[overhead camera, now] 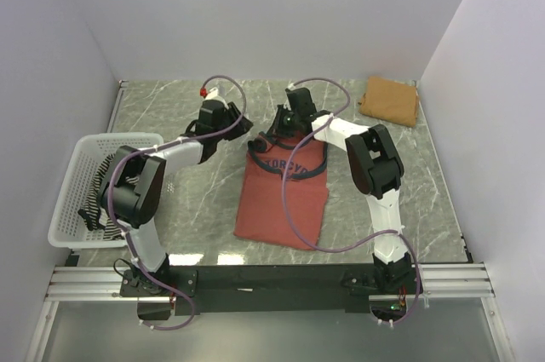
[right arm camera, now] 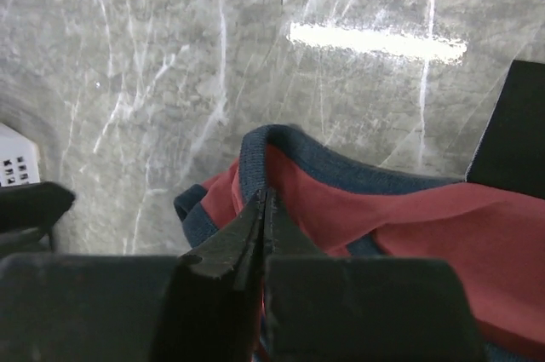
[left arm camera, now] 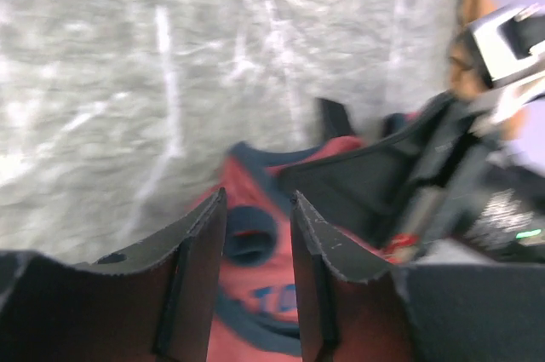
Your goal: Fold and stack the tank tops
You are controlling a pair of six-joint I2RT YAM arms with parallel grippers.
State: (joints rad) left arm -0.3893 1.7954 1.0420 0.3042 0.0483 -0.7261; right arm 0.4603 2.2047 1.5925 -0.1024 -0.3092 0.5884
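The rust-red tank top (overhead camera: 281, 200) lies flat mid-table, its dark-trimmed straps toward the back. My right gripper (right arm camera: 266, 196) is shut on the blue-trimmed edge of a strap of this top (right arm camera: 409, 217); from above it (overhead camera: 283, 128) sits at the top's upper right. My left gripper (left arm camera: 260, 209) stands open just above the top's other strap (left arm camera: 251, 243), with nothing pinched between its fingers (left arm camera: 204, 243); from above it (overhead camera: 243, 130) is at the top's upper left. A tan-brown tank top (overhead camera: 390, 100) lies folded at the back right. The striped tank top (overhead camera: 95, 192) hangs in the basket.
A white mesh basket (overhead camera: 119, 138) stands at the left table edge beside the left arm. White walls close in the table on three sides. The two grippers are close together over the red top's neckline.
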